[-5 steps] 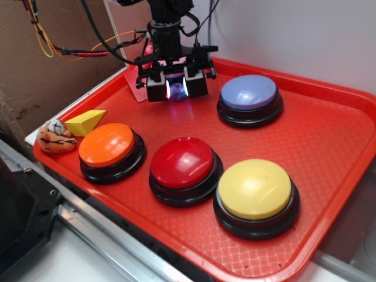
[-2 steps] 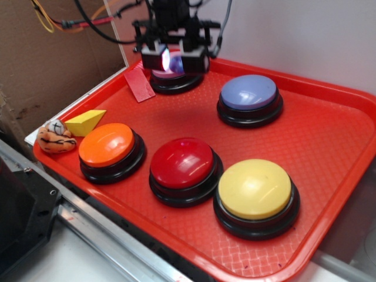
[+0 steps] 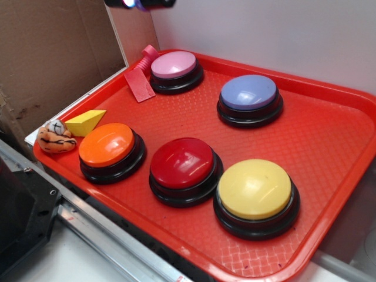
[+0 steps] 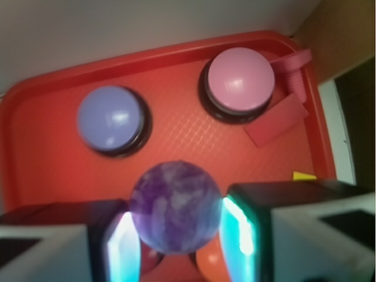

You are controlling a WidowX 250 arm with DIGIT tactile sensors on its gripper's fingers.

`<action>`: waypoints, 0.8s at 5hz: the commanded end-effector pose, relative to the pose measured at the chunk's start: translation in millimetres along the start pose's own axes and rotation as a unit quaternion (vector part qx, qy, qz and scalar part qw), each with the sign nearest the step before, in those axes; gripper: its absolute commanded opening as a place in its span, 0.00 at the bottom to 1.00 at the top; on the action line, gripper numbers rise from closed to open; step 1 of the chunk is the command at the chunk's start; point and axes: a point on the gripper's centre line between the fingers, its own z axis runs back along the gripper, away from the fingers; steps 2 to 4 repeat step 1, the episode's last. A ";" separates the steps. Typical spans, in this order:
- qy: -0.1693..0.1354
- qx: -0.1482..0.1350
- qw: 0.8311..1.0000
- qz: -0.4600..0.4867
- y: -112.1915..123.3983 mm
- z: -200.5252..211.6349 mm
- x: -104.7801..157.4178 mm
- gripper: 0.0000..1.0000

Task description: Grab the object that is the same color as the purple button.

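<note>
In the wrist view my gripper (image 4: 176, 232) is shut on the small purple ball with pale speckles (image 4: 175, 205), held between the two glowing pads high above the red tray (image 4: 47, 147). Far below lies the purple button (image 4: 108, 119), a lavender-blue dome on a black base. In the exterior view the purple button (image 3: 249, 92) stands at the tray's back right. Only the gripper's lower tip (image 3: 140, 3) shows at the top edge, above the tray's back left corner, with a purple glint of the ball (image 3: 128, 3).
On the red tray (image 3: 329, 141) stand a pink button (image 3: 174, 65), an orange button (image 3: 107, 144), a red button (image 3: 182, 163) and a yellow button (image 3: 255, 189). A pink-red flat wedge (image 3: 139, 85) lies by the pink button. A yellow wedge (image 3: 86, 121) and a small plush (image 3: 54, 138) sit on the left rim.
My gripper has risen with the ball from the tray's back left, uncovering the pink button, and has nearly left the exterior view at the top.
</note>
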 end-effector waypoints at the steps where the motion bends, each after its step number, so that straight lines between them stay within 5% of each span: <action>1: -0.046 -0.002 0.999 0.024 15.5 47.9 -20.0 0.00; 4: -0.046 -0.002 0.999 0.024 15.5 47.9 -20.0 0.00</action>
